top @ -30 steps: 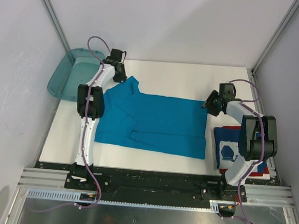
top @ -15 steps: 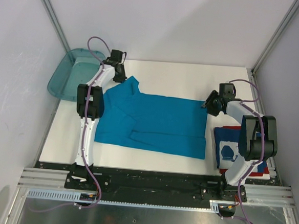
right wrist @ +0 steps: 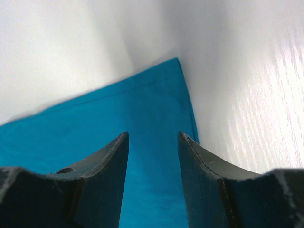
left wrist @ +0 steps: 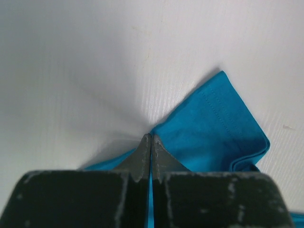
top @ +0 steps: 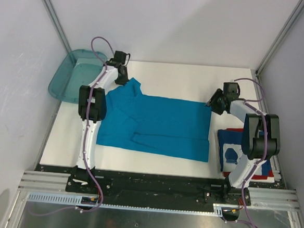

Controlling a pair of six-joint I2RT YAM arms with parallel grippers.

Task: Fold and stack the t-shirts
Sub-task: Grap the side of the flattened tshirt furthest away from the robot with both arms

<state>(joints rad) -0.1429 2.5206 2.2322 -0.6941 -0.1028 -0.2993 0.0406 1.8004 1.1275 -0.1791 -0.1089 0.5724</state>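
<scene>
A teal-blue t-shirt [top: 156, 126] lies spread flat across the white table [top: 180, 77]. My left gripper [top: 124, 79] is at the shirt's far left corner. In the left wrist view its jaws [left wrist: 151, 137] are shut, with a thin strip of the teal cloth [left wrist: 213, 128] pinched between them. My right gripper [top: 211, 103] is over the far right corner of the shirt. Its fingers [right wrist: 152, 135] stand open just above the cloth [right wrist: 109, 109], with nothing gripped. A folded dark blue t-shirt [top: 237, 151] with white print and a red edge lies at the near right, partly hidden by the right arm.
A translucent teal plastic bin [top: 68, 79] sits on the table's far left corner. Grey walls and metal frame posts close in the workspace on three sides. A metal rail [top: 157, 190] runs along the near edge, with both arm bases on it.
The left gripper has shut on the shirt's far left corner. The right gripper has shifted slightly toward the far side and stays open.
</scene>
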